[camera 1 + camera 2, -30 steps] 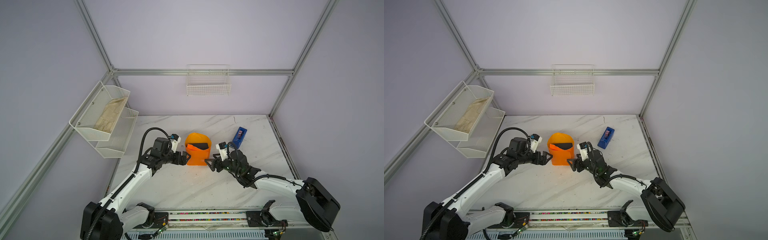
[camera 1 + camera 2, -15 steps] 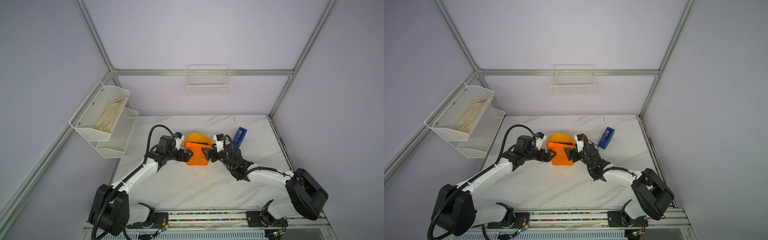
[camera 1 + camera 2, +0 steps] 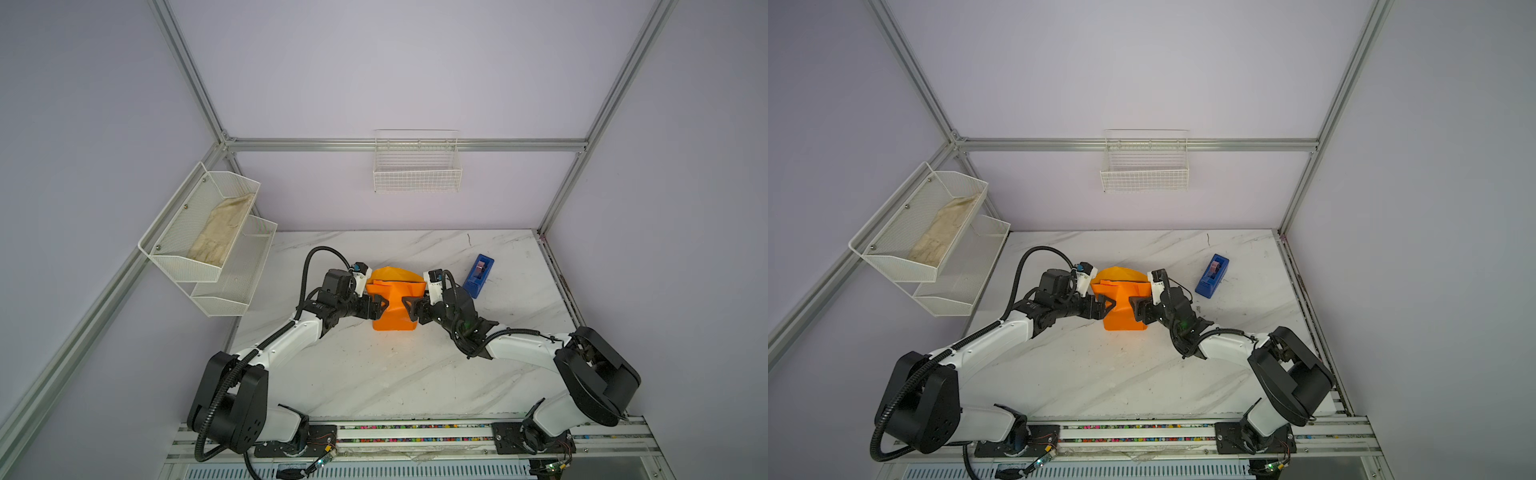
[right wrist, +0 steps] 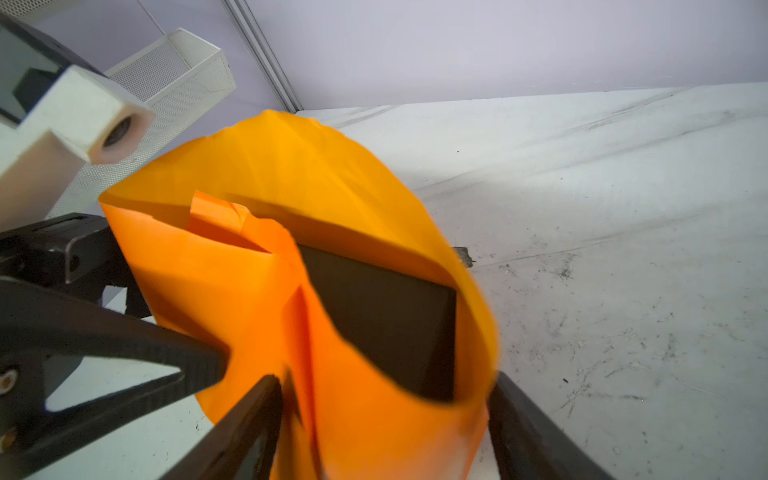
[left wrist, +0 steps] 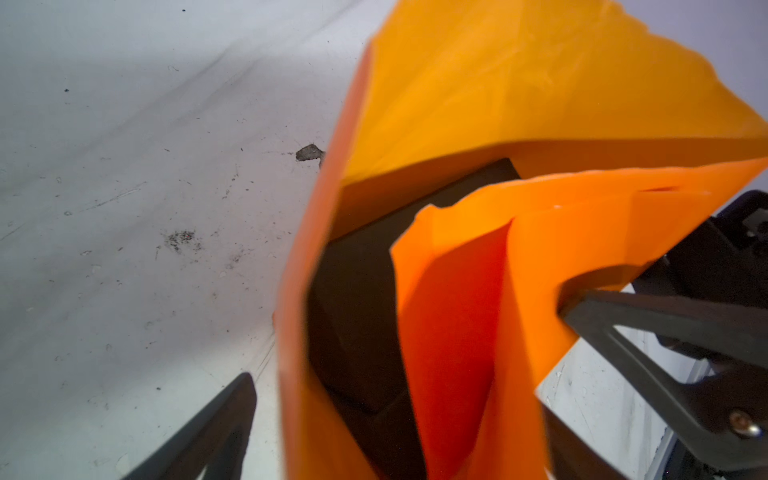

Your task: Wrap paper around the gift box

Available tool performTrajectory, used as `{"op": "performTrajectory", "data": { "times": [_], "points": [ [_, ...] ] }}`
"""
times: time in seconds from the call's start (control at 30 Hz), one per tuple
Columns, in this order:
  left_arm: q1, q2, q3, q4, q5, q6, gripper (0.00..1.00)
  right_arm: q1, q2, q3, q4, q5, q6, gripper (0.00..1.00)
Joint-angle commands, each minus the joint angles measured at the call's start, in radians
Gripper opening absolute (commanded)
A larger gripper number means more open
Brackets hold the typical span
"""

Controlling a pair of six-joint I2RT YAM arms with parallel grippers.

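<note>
Orange paper (image 3: 394,311), loosely folded round the dark gift box (image 4: 386,316), sits directly between the facing fingertips of the left gripper (image 3: 379,308) and right gripper (image 3: 409,310), both spread wide astride its flanks, its long axis crosswise to them, neither arm nearer.

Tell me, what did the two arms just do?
Both closed in from the sides: the left gripper and right gripper, clear of the paper a second ago, now meet its opposite sides, jaws open. The paper covers more of the gift box. The blue tape dispenser stayed put.
</note>
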Motion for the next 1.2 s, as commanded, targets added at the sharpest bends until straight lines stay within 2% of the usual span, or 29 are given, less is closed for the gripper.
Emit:
{"op": "performTrajectory", "data": {
  "times": [0.0,0.2,0.33,0.43,0.7,1.07,1.17],
  "points": [
    [-0.008,0.012,0.071,0.028,-0.043,-0.014,0.84,0.006,0.018,0.025,0.022,0.028,0.016,0.78],
    [-0.020,-0.007,0.080,0.055,-0.083,-0.008,0.84,0.013,0.038,0.054,0.000,0.065,0.027,0.74],
    [-0.027,0.007,0.096,0.059,-0.110,0.006,0.83,0.015,0.047,0.069,-0.019,0.079,0.038,0.66],
    [-0.032,0.049,0.104,0.061,-0.122,0.013,0.79,0.017,0.057,0.074,-0.041,0.081,0.045,0.58],
    [-0.087,0.083,0.121,0.061,-0.242,0.034,0.57,0.031,0.063,0.084,-0.094,0.101,0.055,0.34],
    [-0.143,0.107,0.113,0.043,-0.335,0.037,0.27,0.049,0.061,0.123,-0.176,0.155,0.067,0.02],
    [-0.162,0.109,0.106,0.033,-0.379,0.024,0.22,0.060,0.058,0.136,-0.189,0.170,0.082,0.01]
  ]
}}
